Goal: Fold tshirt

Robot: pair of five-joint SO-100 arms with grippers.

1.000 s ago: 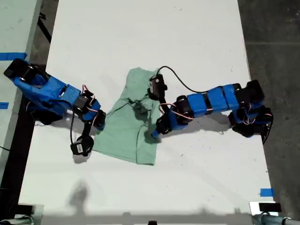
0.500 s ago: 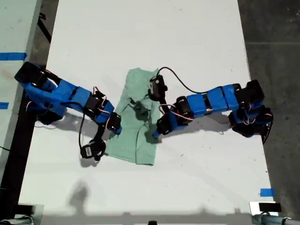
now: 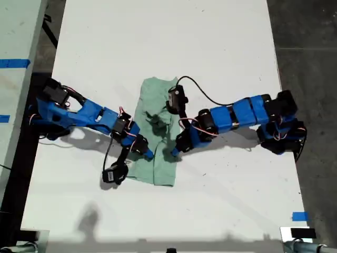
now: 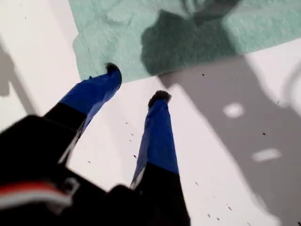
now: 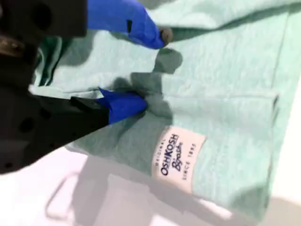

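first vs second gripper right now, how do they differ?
Position: my first gripper sits over the bare table with its tips just at the tshirt edge, while my second gripper is over the cloth itself.
Contact: the first has nothing between its jaws. The second has its lower finger pushed against a fold near the neck label.
Shared: blue fingers, both open.

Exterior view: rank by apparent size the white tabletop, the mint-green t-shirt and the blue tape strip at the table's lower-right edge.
1. White rectangular tabletop, by far the largest.
2. Pale mint-green cloth t-shirt, partly folded and partly covered by the arms.
3. Short blue tape strip, the smallest.
All lie at about table level, so the ranking is safe.
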